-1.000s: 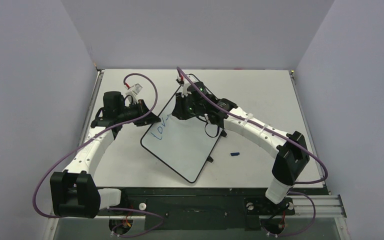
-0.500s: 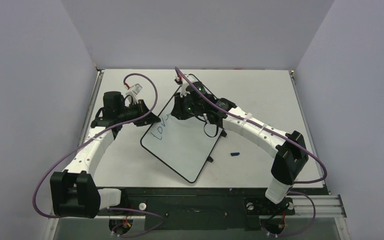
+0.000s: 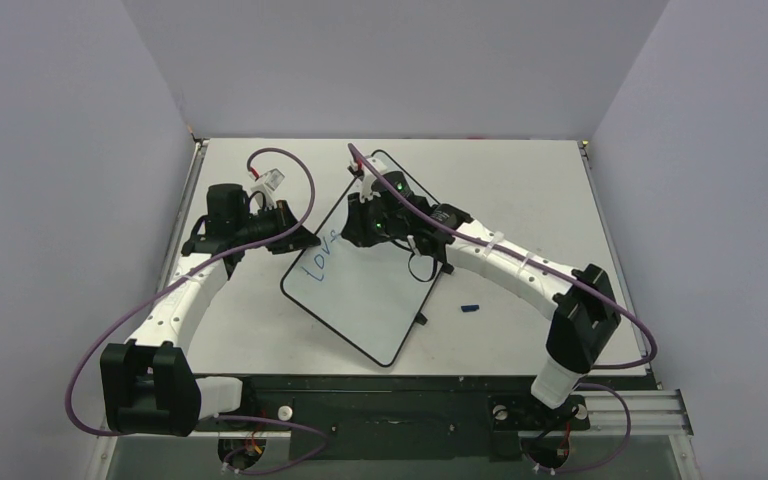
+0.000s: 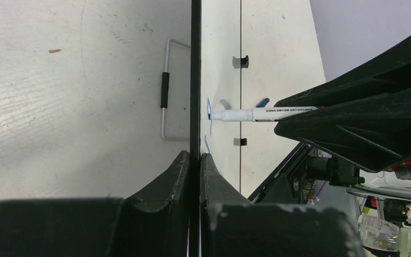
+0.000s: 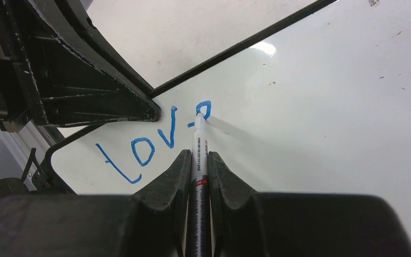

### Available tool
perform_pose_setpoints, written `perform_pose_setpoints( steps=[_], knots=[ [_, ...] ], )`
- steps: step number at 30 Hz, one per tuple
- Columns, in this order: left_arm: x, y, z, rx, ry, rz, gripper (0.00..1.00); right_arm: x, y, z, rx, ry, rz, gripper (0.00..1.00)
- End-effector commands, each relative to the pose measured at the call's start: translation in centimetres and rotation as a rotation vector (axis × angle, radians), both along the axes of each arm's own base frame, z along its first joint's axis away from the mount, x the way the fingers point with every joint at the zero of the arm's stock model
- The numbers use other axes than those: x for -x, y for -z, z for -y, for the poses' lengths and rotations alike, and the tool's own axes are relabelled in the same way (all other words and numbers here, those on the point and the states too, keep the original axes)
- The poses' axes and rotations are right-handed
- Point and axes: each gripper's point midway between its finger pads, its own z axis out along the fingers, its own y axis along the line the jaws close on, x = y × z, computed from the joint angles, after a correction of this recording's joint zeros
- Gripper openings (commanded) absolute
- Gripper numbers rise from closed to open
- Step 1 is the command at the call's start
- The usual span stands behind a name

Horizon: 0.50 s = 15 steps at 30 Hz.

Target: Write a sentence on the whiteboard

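Whiteboard [image 3: 370, 300] is held tilted above the table [image 3: 520, 190] at the centre of the top view, turned on a diagonal between the two arms. Left gripper [image 4: 194, 155]: jaws together, clamped on the board's black rim at its left edge. Right gripper [image 5: 197, 155]: jaws closed on the marker [image 5: 199, 140], barrel pointing up the frame, nib on the board. The sentence [image 5: 153, 151] so far reads "lov" in blue, rising toward the upper right of the right wrist view, with the upper loop of a fourth letter, judged to be an "e", drawn at the nib. Step in hand: completing that letter. To do it well, the nib needs light, even contact while the loop is closed and its tail swept out. The barrel angle should not change mid-stroke. The next word should follow the same rising line into the open white area at right. The left clamp should stay firm so that the board does not slide under the stroke. Left of the lettering there is little room, as the left claw's black finger sits close beside the "v". Limits of view: from above, the current letter is visible but small. The left wrist camera sees the board nearly edge-on, so the writing is unreadable there. A small blue object [image 3: 471, 308] right of the board is possibly the marker cap, but it is too small to confirm.
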Motion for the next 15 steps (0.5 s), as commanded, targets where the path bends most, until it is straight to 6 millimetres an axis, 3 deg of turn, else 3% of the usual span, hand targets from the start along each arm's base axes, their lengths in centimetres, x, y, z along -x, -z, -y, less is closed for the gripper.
perform_pose_setpoints(
  steps=[1, 8, 15],
  knots=[
    [-0.7, -3.4, 0.5, 0.015, 0.039, 0.158, 0.0, 1.9, 2.0, 0.6, 0.052, -0.026, -0.037, 0.0],
    [-0.6, -3.4, 0.5, 0.014, 0.04, 0.158, 0.0, 2.3, 2.7, 1.1, 0.066, -0.022, -0.042, 0.0],
    [-0.7, -3.4, 0.5, 0.013, 0.04, 0.159, 0.0, 1.4, 3.0, 2.1, 0.08, 0.018, -0.034, 0.0]
  ],
)
